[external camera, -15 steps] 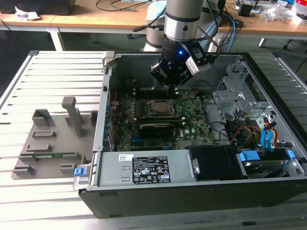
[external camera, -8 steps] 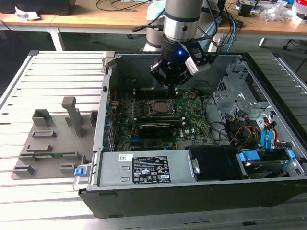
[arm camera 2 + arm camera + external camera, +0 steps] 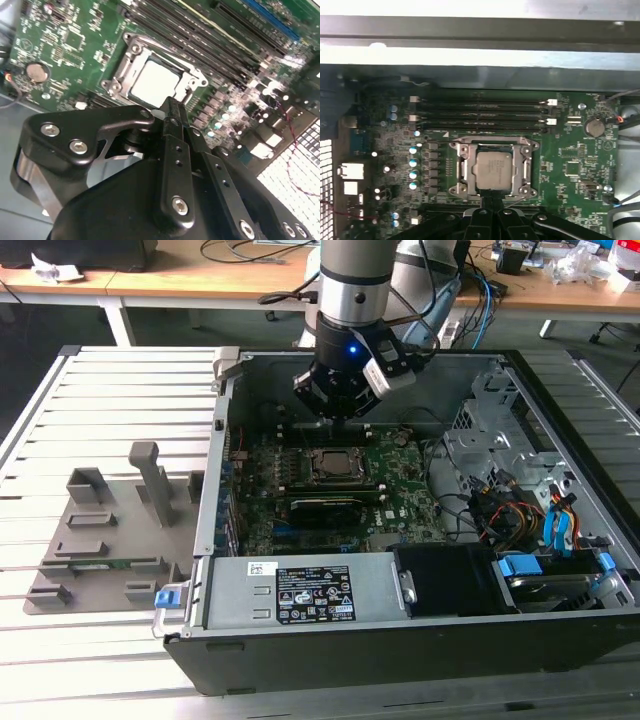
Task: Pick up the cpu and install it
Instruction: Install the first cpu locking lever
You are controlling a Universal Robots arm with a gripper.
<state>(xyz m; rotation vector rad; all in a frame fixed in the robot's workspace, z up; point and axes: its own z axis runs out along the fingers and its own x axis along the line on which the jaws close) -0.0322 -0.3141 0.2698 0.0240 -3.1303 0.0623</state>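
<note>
On a slatted metal tabletop (image 3: 120, 390), wooden desks behind: open computer case (image 3: 560, 640), a grey fixture tray (image 3: 110, 540) at the exterior view's left. Cpu (image 3: 493, 170) seated in the socket frame (image 3: 457, 170) on the green motherboard (image 3: 575, 165). Arm upright over the case, hand (image 3: 172, 107) just above the socket, fingers pressed together, holding nothing

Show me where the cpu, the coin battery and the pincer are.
cpu (image 3: 493, 169): first wrist view, middle of its metal top.
coin battery (image 3: 594, 127): first wrist view, its round face.
pincer (image 3: 173, 111): second wrist view, fingertips pressed together.
</note>
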